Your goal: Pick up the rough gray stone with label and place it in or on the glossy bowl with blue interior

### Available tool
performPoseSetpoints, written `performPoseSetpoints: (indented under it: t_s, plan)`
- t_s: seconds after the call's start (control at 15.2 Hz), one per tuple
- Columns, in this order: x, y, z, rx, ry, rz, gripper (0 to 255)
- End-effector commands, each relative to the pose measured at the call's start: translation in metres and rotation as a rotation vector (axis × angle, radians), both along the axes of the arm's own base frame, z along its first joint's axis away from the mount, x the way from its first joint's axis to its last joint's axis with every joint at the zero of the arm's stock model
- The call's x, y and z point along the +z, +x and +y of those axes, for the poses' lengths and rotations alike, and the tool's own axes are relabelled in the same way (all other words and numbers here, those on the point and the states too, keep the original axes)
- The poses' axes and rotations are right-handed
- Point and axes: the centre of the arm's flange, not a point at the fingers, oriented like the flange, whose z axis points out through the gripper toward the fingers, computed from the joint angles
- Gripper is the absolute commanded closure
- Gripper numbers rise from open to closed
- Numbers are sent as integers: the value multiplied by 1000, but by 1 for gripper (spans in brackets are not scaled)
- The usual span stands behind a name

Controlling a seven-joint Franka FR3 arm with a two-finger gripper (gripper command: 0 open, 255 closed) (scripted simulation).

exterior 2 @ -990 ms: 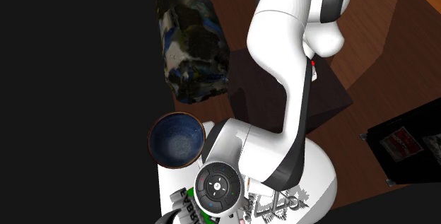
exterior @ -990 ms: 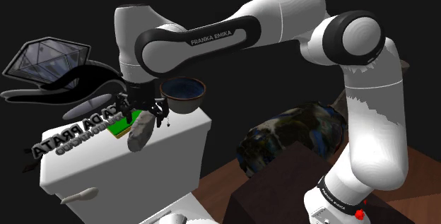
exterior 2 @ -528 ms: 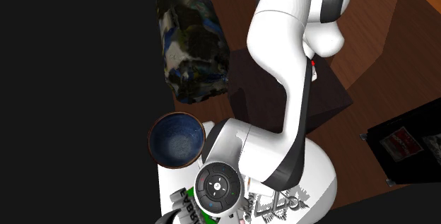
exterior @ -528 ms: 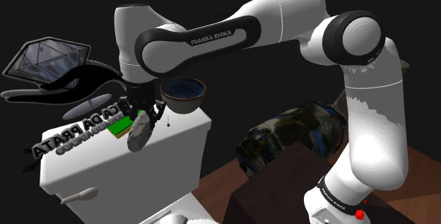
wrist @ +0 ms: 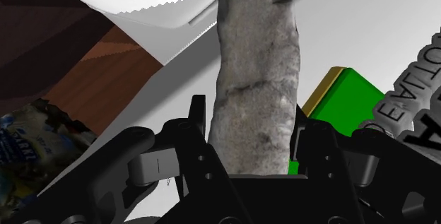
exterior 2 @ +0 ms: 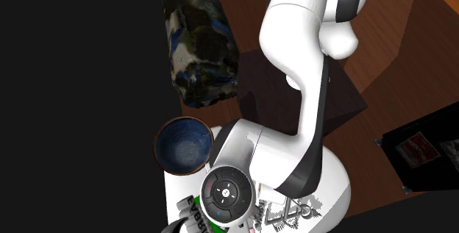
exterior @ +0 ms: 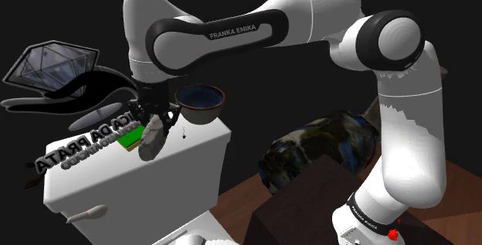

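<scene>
Grey rough stone [wrist: 254,81] between the black jaws, both clamped tight against its sides.

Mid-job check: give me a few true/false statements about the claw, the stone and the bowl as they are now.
1. The claw is shut on the gray stone. True: in the wrist view the black fingers clasp it from both sides.
2. The stone already lies in the bowl. False: the second exterior view shows the bowl empty, and the stone is in the claw beside it.
3. The bowl's inside is blue. True.
4. The bowl stands on the wooden floor. False: it stands on top of the white tank.
5. A green block lies close to the stone. True.
</scene>
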Motion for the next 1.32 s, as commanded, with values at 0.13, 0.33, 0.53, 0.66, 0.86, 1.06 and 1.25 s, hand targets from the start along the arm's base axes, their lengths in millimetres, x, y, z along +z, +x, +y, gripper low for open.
performPoseSetpoints:
  t_s: [0.13,0.33,0.53,0.66,0.86,1.06,1.25]
  plan:
    - [21,0,0,0,0,0,255]
    - [37,0,0,0,0,0,255]
    - [53,0,0,0,0,0,255]
    - [63,0,0,0,0,0,255]
    - [79,0,0,0,0,0,255]
    - [95,0,0,0,0,0,255]
    - [111,0,0,0,0,0,255]
